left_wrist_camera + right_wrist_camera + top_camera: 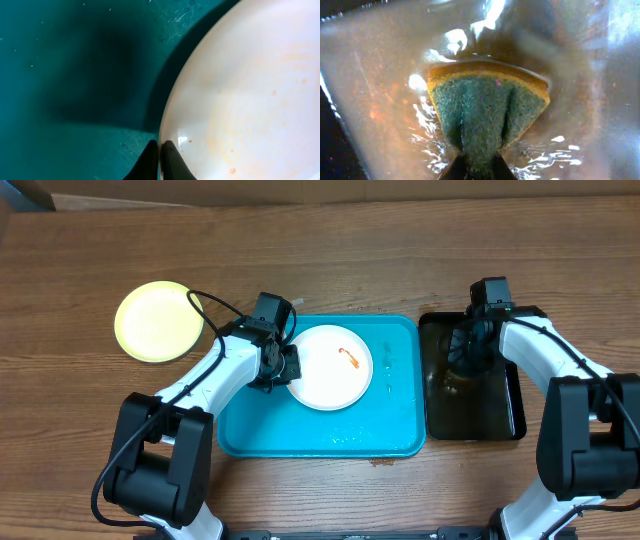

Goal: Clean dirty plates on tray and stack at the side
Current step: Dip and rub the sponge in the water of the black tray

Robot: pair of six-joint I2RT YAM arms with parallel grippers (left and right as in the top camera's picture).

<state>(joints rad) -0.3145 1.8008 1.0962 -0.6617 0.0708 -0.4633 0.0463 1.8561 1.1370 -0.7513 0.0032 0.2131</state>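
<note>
A white plate (332, 367) with an orange-red smear lies on the turquoise tray (390, 420). My left gripper (283, 367) is shut on this plate's left rim; in the left wrist view the fingers (160, 147) pinch the plate's edge (240, 100) over the tray floor (75, 75). A pale yellow-green plate (158, 321) lies on the table left of the tray. My right gripper (468, 352) is over the black tray (505, 410), shut on a green and yellow sponge (487, 112) in wet, shiny water. A third plate is not in view.
The black tray stands just right of the turquoise tray. Bare wooden table (330, 250) runs along the back. A small dark spot lies on the table at the turquoise tray's front edge (378, 463).
</note>
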